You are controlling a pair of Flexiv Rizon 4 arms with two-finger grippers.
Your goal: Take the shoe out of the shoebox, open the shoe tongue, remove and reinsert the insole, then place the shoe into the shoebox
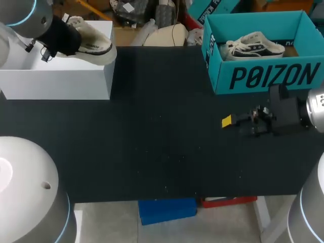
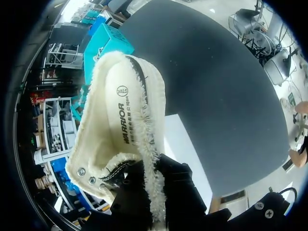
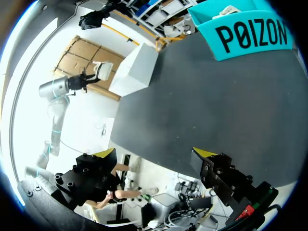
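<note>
Gripper, left [image 1: 63,36] [image 2: 154,180]: raised at the far left corner of the table; black fingers clenched on the fleecy collar edge of the shoe, one on each side; yellow tips hidden by the fleece
Shoe [image 1: 93,43] [image 2: 120,125]: cream, fleece-lined, with frayed edging and metal eyelets; held by its collar in the left gripper, heel pointing away from the gripper, opening facing the wrist camera; in the head view it sits over the far right corner of the white box
Insole [image 2: 119,113]: pale and printed, lying inside the shoe
White box [image 1: 55,76] [image 2: 185,144]: plain, standing on the far left of the table, beneath the held shoe
Table mat [image 1: 162,142]: black, running from the white box to the shoebox
Shoebox [image 1: 263,76] [image 2: 106,43] [image 3: 250,33]: teal, open-topped, on the far right of the table, large dark lettering on its near wall
Sneaker [image 1: 253,46]: white and black lace-up, lying inside the shoebox
Gripper, right [image 1: 233,121] [image 3: 155,154]: raised well above the mat just in front of the shoebox, pointing toward the table's middle; fingers spread wide, gripping nothing
</note>
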